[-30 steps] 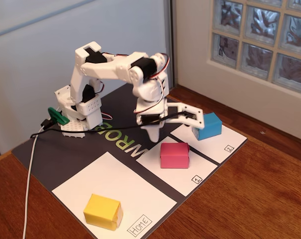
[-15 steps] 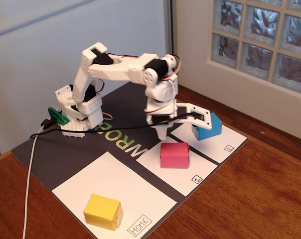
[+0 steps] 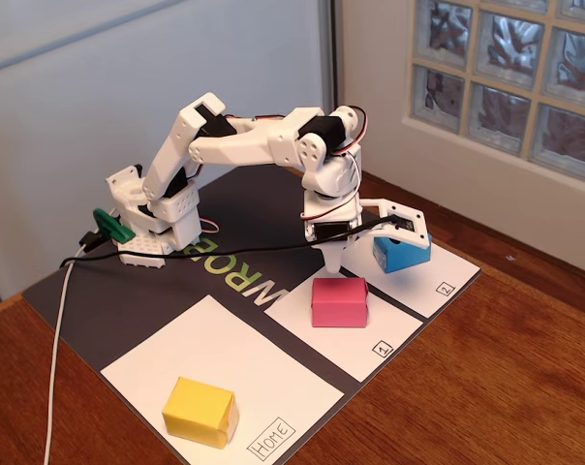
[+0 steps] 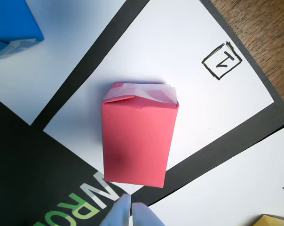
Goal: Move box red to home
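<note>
Yellow box (image 3: pixel 200 411): near the bench's (image 3: pixel 506 378) front edge.
Blue box (image 3: pixel 402 254): toward the right edge, on panel 2 (image 3: pixel 438 276).
Panel 1 (image 3: pixel 389 329): white, middle of the black mat (image 3: pixel 70 300).
Cables (image 3: pixel 58 349): left edge.

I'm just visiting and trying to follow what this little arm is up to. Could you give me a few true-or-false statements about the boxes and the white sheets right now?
1. The red box sits on the white panel marked 1. True.
2. The yellow box rests on the HOME panel. True.
3. The gripper is holding the red box. False: in the wrist view its fingertips lie close together beside the box, with nothing between them.
4. The blue box sits on the HOME panel. False: it is over by the panel marked 2.
5. The red box already lies on HOME. False: it has not yet been moved from panel 1.
</note>
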You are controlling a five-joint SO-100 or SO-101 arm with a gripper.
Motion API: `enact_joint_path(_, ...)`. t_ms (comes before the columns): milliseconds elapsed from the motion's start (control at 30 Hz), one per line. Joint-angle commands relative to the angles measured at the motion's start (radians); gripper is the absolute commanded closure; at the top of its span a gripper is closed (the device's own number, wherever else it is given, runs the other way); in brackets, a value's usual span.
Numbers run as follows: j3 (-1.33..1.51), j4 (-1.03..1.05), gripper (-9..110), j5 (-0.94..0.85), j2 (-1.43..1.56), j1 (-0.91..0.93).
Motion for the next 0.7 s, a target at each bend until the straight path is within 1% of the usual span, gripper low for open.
enact_joint_path(0,-0.046,0.008,102,0.005,0.015,-0.014)
enact_joint_path(67,-0.046,0.009,102,0.006,0.014,-0.012)
enact_joint_path(100,-0.046,0.009,95,0.006,0.014,-0.011)
enact_joint_path(167,-0.046,0.009,69,0.009,0.009,-0.014)
enact_joint_path(200,-0.044,0.009,62,0.014,0.009,-0.015)
enact_joint_path(267,-0.046,0.008,58,0.021,0.009,-0.017)
enact_joint_path(367,-0.046,0.006,48,0.035,0.008,-0.02)
enact_joint_path(433,-0.046,0.011,44,0.049,0.008,-0.025)
enact_joint_path(667,-0.04,0.023,44,0.104,0.012,-0.057)
